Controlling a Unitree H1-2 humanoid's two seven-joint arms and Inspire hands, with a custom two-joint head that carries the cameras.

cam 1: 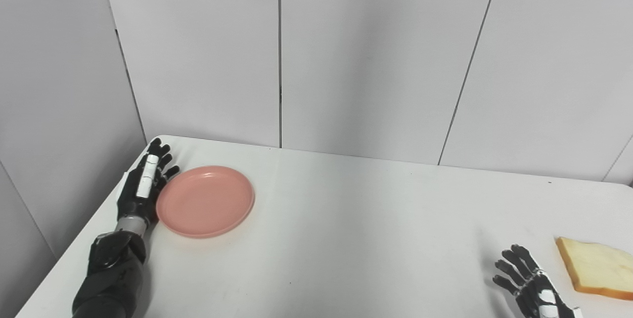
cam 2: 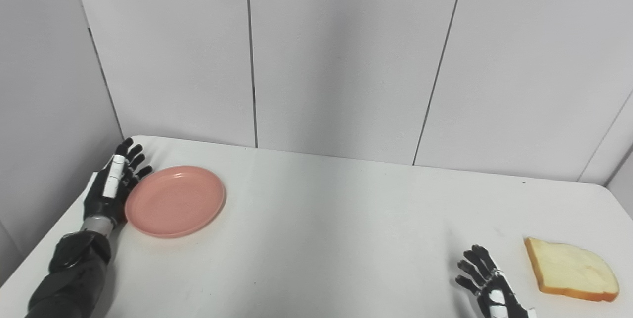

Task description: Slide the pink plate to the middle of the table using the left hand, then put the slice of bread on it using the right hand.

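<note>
Plate (cam 1: 205, 201) sits far left on counter (cam 1: 346, 239); left robot hand (cam 1: 143, 187) flat against its rim, fingers spread, empty. Right robot hand (cam 2: 487, 283) splayed beside bread (cam 2: 571, 269).

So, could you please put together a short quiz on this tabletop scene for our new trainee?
1. True or false: the slice of bread already lies on the pink plate.
2. Which hand is beside the plate's outer rim? A) left hand B) right hand C) neither
3. Fill in: the plate sits near the table's ______ side.

Key:
1. False; the bread lies on the table at the right, with the plate bare.
2. A; its fingers are apart and it holds nothing.
3. Left, near the far corner.
</note>
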